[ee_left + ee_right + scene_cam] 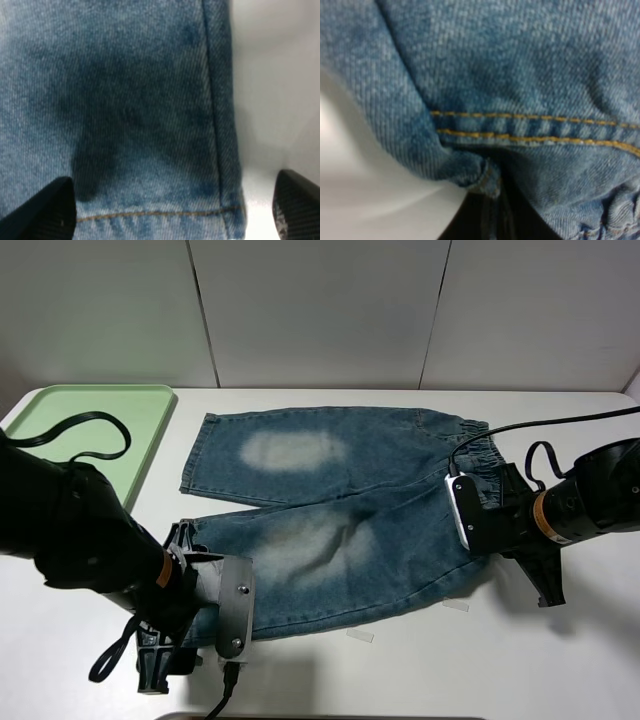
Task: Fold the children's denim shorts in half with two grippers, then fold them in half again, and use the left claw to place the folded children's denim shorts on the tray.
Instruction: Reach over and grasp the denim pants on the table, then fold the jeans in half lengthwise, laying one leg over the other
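The children's denim shorts [330, 530] lie spread, hem corner between the open fingers [45, 210] of your left claw [170, 207], waistband pinched inside the closed right gripper [468, 520]: close left deep before lifting.

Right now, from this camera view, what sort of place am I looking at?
Probably a robotics lab or test bench, not a home: a plain white table against blank white wall panels, with black robot arms at left and right over small blue washed denim shorts.
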`<state>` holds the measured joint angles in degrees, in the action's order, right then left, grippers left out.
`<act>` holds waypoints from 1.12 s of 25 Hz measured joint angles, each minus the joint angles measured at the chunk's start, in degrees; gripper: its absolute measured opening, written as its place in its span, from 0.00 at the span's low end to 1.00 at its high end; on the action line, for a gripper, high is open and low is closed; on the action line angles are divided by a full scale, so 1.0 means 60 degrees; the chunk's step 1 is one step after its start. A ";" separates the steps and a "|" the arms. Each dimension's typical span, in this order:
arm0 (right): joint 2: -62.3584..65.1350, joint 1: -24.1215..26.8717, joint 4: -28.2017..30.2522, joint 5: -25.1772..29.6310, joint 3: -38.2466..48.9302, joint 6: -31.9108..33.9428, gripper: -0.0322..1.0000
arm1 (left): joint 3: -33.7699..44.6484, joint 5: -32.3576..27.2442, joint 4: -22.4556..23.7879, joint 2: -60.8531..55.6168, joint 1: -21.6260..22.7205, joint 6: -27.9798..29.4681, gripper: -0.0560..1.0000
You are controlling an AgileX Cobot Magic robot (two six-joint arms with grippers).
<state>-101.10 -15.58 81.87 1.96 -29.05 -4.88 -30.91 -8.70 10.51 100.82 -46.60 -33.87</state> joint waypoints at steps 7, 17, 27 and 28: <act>0.0000 0.0000 -0.0031 0.0000 0.0000 0.0021 0.01 | -0.0107 -0.0121 0.0001 0.0160 0.0000 -0.0023 0.78; 0.0000 0.0000 -0.0039 -0.0007 0.0000 0.0021 0.01 | -0.0107 0.0481 0.0669 0.0260 0.0020 -0.0023 0.51; 0.0000 0.0000 -0.0103 -0.0007 0.0000 0.0021 0.01 | -0.0107 0.1052 0.0752 0.0369 0.0857 0.0554 0.36; 0.0000 0.0000 -0.0115 -0.0007 0.0000 0.0021 0.01 | -0.0107 0.1052 0.0759 0.0369 0.0867 0.0557 0.29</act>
<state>-101.10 -15.58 81.18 1.92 -29.05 -4.75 -31.55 -2.39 15.07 103.03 -41.40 -30.53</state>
